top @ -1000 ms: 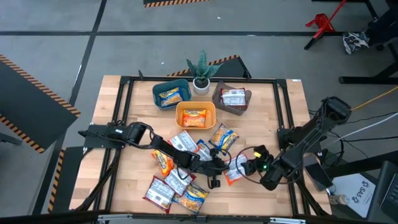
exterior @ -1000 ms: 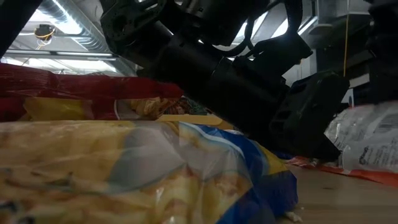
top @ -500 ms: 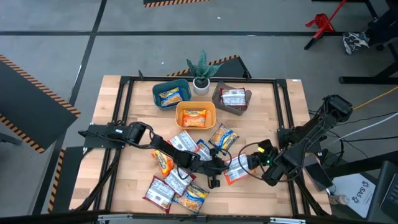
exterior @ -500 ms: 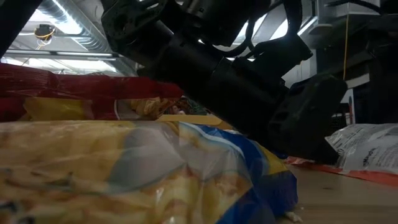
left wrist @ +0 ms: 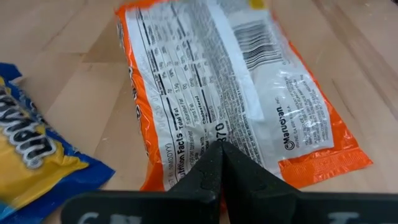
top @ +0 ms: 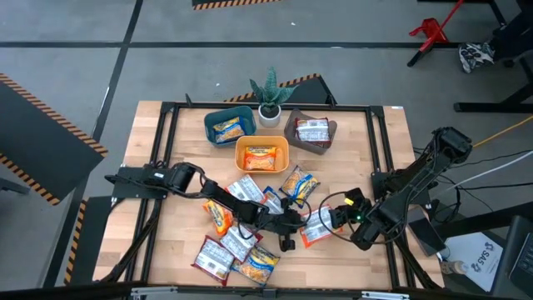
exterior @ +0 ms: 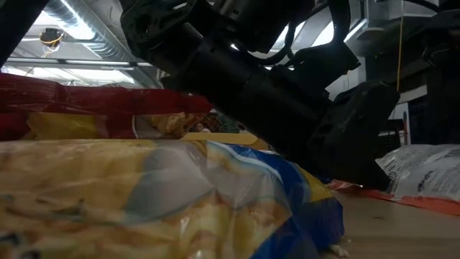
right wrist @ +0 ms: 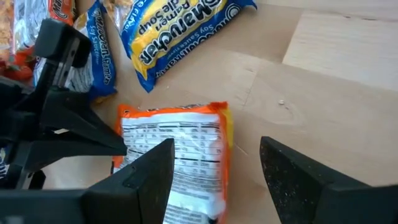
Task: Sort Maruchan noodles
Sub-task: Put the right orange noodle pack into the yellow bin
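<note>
The left gripper [top: 287,231] is being held low over the middle of the table [top: 366,142], its fingers [left wrist: 214,171] pressed together with nothing between them, tips at the edge of an orange Maruchan packet [top: 313,227] lying label-side up. Just to the right, the right gripper [top: 336,218] is being kept about half open above that same packet [right wrist: 177,155], empty. Other noodle packets [top: 237,250] are lying scattered around the left arm and in the bins [top: 262,156].
</note>
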{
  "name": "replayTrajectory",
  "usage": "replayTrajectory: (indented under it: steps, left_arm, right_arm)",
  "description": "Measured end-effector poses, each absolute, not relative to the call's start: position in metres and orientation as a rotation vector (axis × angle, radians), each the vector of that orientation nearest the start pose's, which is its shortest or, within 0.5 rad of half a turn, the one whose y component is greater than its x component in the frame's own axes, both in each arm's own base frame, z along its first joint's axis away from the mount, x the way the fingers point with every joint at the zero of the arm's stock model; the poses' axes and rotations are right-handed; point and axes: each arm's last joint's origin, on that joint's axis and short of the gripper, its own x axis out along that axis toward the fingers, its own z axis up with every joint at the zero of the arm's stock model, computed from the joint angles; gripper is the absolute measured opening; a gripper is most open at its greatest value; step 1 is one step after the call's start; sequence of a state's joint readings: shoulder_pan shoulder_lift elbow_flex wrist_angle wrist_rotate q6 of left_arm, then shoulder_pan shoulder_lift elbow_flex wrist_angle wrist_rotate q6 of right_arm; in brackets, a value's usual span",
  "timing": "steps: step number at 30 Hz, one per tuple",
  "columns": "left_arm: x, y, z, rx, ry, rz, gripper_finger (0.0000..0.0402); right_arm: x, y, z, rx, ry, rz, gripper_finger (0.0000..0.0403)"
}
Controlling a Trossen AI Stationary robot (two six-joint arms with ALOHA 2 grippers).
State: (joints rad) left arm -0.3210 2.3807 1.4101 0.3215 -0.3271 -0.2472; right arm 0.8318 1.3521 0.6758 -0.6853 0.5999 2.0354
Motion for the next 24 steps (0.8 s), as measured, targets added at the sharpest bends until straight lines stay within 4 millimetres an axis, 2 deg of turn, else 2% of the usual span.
replayTrajectory:
  steps: [7,17,24]
  left_arm:
    - [0.453,-0.141,0.058,-0.036,0.623,0.075,0.0000]
    - [0.454,-0.139,0.059,-0.046,0.622,0.075,0.0000]
    - [0.454,-0.138,0.059,-0.043,0.623,0.074,0.0000]
  right_arm:
    - [0.156,0.144,0.158,0.974,0.634,-0.785,0.0222]
    - [0.151,0.137,0.123,1.107,0.506,-0.644,0.0222]
    - [0.151,0.141,0.117,1.127,0.637,-0.520,0.0222]
